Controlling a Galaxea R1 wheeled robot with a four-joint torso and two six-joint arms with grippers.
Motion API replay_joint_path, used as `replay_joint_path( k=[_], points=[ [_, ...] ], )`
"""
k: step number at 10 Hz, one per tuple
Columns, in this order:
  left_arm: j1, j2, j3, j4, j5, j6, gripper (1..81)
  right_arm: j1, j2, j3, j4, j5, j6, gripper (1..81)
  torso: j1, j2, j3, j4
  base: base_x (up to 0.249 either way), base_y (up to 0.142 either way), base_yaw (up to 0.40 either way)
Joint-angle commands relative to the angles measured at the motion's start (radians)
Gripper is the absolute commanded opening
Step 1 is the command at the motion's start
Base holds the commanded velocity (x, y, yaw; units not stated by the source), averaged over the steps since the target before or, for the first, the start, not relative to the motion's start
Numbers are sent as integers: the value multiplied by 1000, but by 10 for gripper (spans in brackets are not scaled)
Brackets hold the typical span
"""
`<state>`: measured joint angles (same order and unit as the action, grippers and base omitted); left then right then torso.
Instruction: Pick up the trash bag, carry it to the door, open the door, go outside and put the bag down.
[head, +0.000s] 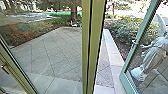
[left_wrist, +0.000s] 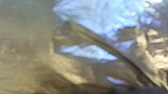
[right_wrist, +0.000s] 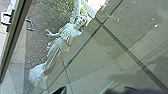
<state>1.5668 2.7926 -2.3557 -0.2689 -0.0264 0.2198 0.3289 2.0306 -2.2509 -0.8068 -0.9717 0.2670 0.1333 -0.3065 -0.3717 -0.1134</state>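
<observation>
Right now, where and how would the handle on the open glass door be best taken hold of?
I'd take the handle by its outer part, probably coming from the open gap's side. It juts out partway up the door's slim green frame, with glass on the frame's other side. Jaws closing across that jutting part look likeliest to hold; its exact shape is hard to tell.

Right pincer (right_wrist: 95, 89) parted, 2 dark fingertips well apart, in the right wrist view
</observation>
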Motion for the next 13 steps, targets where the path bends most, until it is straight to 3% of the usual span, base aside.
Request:
replay_joint_path(
  k=[1,3,4,7,8,9,10,11,13],
  points=[
    [-4,-8,19,-7,80,7,10,89,79,16,177,-117,6,811,0,0,0,0,0,0,0],
    [-4,-5,19,-6,80,9,10,38,117,-10,409,-165,6,811,0,0,0,0,0,0,0],
    [-4,-4,19,-4,80,10,10,-17,124,-4,491,-182,6,811,0,0,0,0,0,0,0],
    [-4,-2,19,0,74,12,10,-254,70,172,627,-176,38,811,0,0,0,0,0,0,0],
    [-4,0,19,2,71,12,10,-354,16,321,647,-160,80,811,0,0,0,0,0,0,0],
    [-4,1,19,2,68,13,10,-460,-49,465,625,-75,153,811,0,0,0,0,0,0,0],
    [-4,4,19,2,68,13,10,-602,-103,558,529,26,241,811,0,0,0,0,0,0,0],
    [-4,6,19,2,66,13,10,-704,-135,615,497,59,279,811,0,0,0,0,0,0,0],
    [-9,3,18,4,65,13,10,-935,-213,794,495,223,292,811,0,0,0,0,0,0,0]
  ],
)
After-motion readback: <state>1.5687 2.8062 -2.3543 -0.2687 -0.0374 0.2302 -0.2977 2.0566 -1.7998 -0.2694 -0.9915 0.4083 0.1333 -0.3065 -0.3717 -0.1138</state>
